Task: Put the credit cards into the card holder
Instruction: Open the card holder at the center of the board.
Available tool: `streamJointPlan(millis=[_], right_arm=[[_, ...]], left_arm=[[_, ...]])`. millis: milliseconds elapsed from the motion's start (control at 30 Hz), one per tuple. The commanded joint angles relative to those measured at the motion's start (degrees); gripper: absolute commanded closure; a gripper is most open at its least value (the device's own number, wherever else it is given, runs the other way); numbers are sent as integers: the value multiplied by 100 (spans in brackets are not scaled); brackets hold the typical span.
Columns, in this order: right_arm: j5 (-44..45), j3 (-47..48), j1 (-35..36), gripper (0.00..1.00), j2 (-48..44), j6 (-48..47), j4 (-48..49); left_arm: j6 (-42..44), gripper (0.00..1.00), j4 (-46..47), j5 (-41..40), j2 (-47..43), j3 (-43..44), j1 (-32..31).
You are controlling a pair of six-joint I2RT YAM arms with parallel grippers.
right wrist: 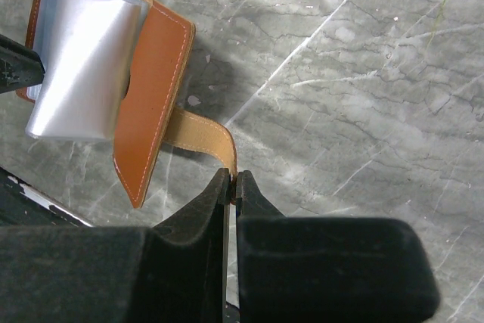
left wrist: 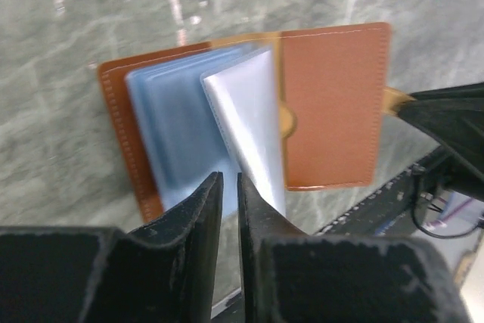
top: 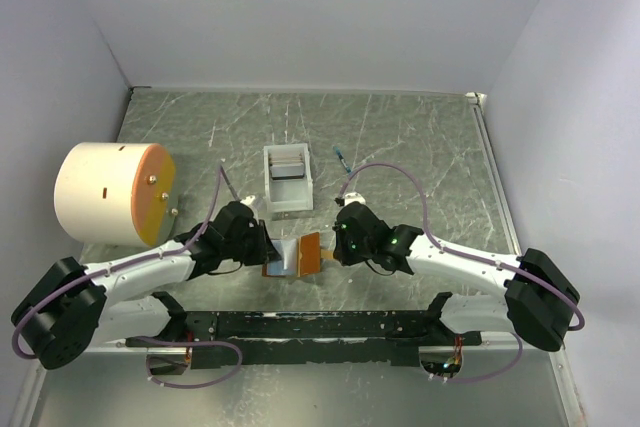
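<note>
Left arm (top: 140, 272) and right arm (top: 470, 265): white shells on the long links, bulky black housings (top: 60, 312) at the joints. One thin purple cable (top: 400, 169) loops along each arm. Small green lights (top: 350, 228) on the right wrist. Both bases bolted to a black rail (top: 310, 325). Fingers (left wrist: 200, 213) matte black, wedge-shaped, tapering to narrow tips.

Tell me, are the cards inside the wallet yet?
Not yet. Done: the card holder is open. In hand: the left hand is empty beside an inner pocket, and the right hand pinches the snap tab. Left: no card shows in the pockets, and a dark card sits in the white box, not yet picked up.
</note>
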Motion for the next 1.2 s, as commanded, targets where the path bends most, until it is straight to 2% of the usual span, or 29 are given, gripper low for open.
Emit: streamJointPlan(millis=[0,67,300,400,567,767,967,1167], right_arm=[[10,-50,-24,100,-71,54,70],[4,-21,-18,98,-67,71,45],[16,224,-26,69,-344,243,-356],[-32,398,-24,63,-690,319,-580],[-459,500,-17,62,-1172,475,-506],[-1320,82,17,65,-1366,887,514],[-1356,-189,155,67,-1185,1032,1041],[-1181,-47,425,68,-849,1059,1312]], left_arm=[[-62,74,990,706,-85,-98,-13],[-128,74,1316,879,-8,-166,-13],[-230,72,2088,1372,426,-154,-13],[-251,69,2240,1412,496,-71,-13],[-203,63,2357,1471,751,108,-25],[-172,63,2671,1595,1194,221,-29],[-67,60,2758,1666,1417,502,-26],[-22,60,2770,1711,1719,715,-26]])
